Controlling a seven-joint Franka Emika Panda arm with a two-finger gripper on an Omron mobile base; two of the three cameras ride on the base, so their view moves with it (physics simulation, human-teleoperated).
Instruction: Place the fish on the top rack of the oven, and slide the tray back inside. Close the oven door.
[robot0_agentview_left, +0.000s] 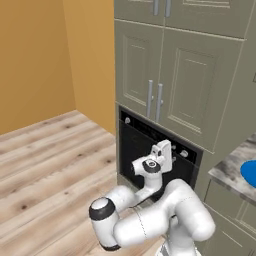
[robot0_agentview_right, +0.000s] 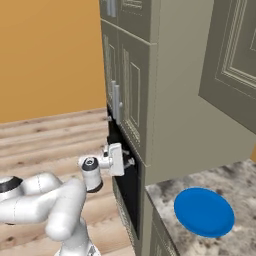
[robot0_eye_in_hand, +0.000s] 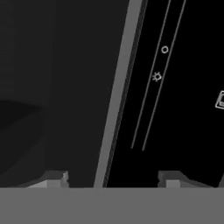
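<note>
On oven (robot0_agentview_left: 135, 145) control strip: small white circle and sun symbols, no readable words; gripper (robot0_eye_in_hand: 113, 178) open, empty.

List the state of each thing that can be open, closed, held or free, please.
oven door: closed, flush with the oven front.
cabinet doors: closed.
end effector: open, holding nothing, facing the oven's control strip.
blue plate: lying flat on the counter, free.
</note>
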